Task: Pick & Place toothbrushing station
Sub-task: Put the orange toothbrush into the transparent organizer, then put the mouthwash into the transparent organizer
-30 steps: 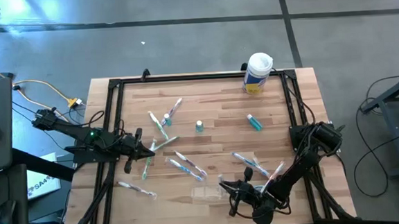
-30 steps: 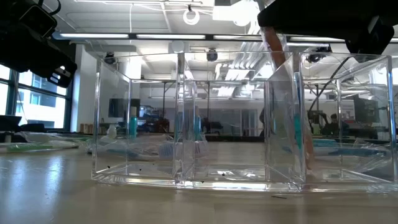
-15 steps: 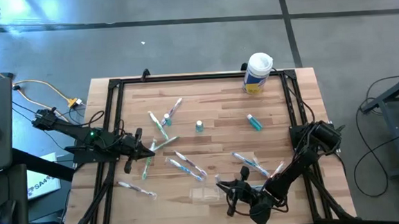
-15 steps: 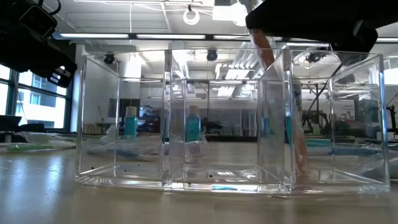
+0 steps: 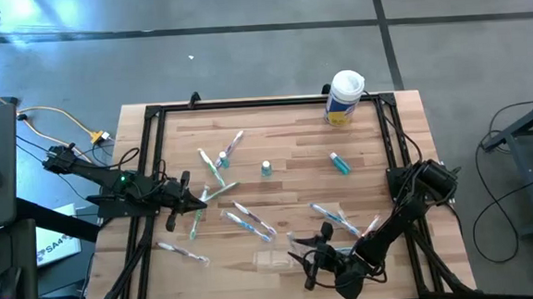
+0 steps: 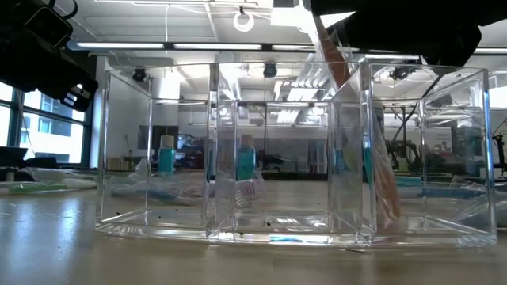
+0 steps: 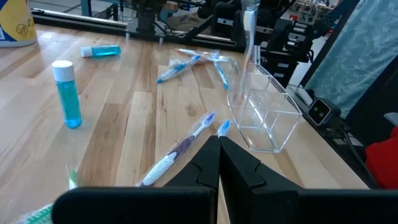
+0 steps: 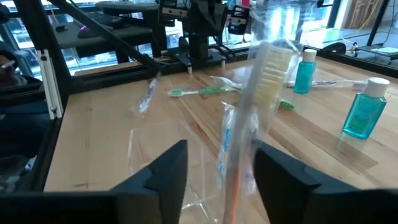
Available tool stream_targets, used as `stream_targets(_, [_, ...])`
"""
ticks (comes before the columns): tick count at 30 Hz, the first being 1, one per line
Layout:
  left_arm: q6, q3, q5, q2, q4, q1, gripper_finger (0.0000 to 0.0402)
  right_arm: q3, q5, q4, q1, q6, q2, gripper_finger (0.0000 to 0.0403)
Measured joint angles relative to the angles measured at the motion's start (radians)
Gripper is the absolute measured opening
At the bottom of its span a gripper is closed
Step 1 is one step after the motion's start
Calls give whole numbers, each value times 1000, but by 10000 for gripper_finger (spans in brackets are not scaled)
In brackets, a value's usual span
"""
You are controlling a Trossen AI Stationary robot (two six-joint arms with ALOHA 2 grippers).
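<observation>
A clear plastic holder (image 6: 293,150) with several compartments stands near the table's front edge (image 5: 275,257). A wrapped toothbrush (image 6: 372,150) with a pinkish handle stands in one end compartment and leans, foot on the holder's floor and head (image 8: 268,68) up. My right gripper (image 8: 217,177) is open above the holder, one finger on each side of the brush's upper part. My left gripper (image 5: 200,202) waits shut at the table's left. Loose toothbrushes (image 5: 252,223) and small white-capped teal tubes (image 5: 266,169) are about the table. My right gripper's fingers stand apart around the toothbrush's upper handle (image 8: 239,155), coming at it nearly level over the holder. The brush runs close by one finger (image 8: 280,168); I cannot tell whether it touches it. The brush's foot (image 6: 392,214) rests inside the holder.
A large white canister with a yellow label (image 5: 345,96) stands at the far right corner. Another teal tube (image 5: 340,163) lies right of centre. A black frame (image 5: 156,156) runs round the table's edges. Bare wood shows at the centre and far left.
My right gripper has opened and let go of the toothbrush, which stays leaning in the holder's end compartment. Just before that, the holder slid and turned a little on the table with the brush in it.
</observation>
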Motion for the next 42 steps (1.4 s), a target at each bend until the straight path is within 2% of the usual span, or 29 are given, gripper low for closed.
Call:
stream_targets(7, [0,0,0,0,0,0,3,0,2,0,0,-1,0,205])
stream_targets(24, [0,0,0,0,0,0,3,0,7,-1,3,-51,-3,196])
stream_targets(33, [0,0,0,0,0,0,3,0,52,-33,37,-73,-88,194])
stream_targets(42, [0,0,0,0,0,0,3,0,-40,-117,12,23,-95,193])
